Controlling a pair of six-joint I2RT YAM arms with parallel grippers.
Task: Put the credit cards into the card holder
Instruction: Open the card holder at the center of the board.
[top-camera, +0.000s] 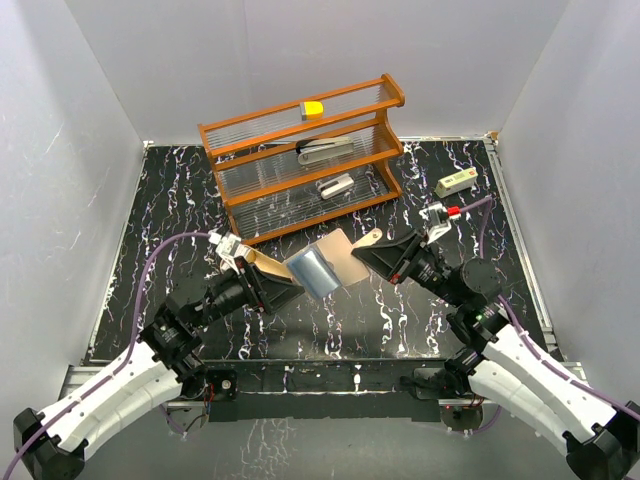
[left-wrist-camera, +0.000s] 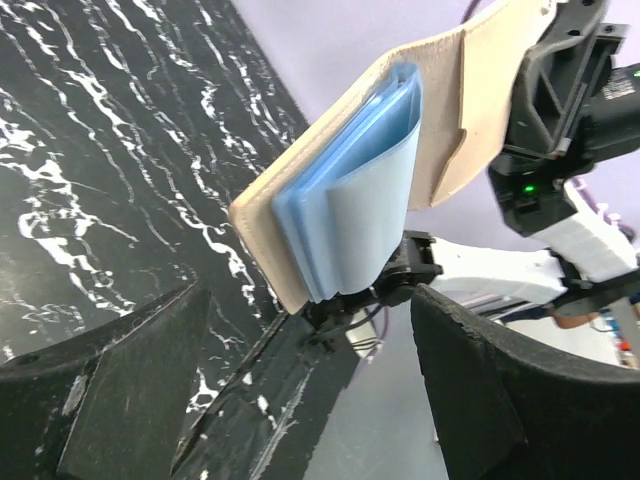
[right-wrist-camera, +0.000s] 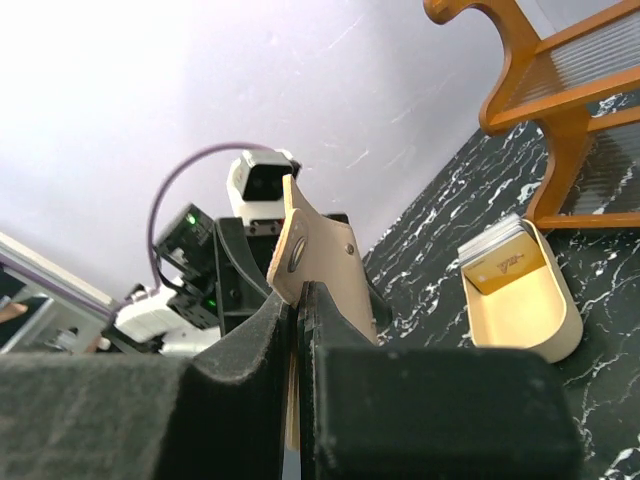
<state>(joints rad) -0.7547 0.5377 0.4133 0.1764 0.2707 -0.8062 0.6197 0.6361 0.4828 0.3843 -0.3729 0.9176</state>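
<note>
**Credit cards** (right-wrist-camera: 497, 241): a grey-edged stack is seen lodged at one end of the card holder (right-wrist-camera: 548, 318), a tan oval tray. The tray is set on the black marbled table (top-camera: 180, 200) near the foot of the wooden rack (top-camera: 300, 150), at 9 o'clock from the wallet in the overhead view

**Wallet** (top-camera: 345, 258): tan, held off the table at centre, with blue plastic sleeves (left-wrist-camera: 350, 200) fanned from it

**Right gripper** (right-wrist-camera: 298, 300): pressed together on the wallet's flap, at 3 o'clock of the wallet

**Left gripper** (left-wrist-camera: 310, 305): fingers spread wide, nothing held; the sleeves are seen just beyond them

**Rack**: at 12 o'clock; a yellow block (top-camera: 313, 110) and two grey staplers (top-camera: 325, 151) are shelved on it

**White box** (top-camera: 455, 183): laid at 2 o'clock
</note>
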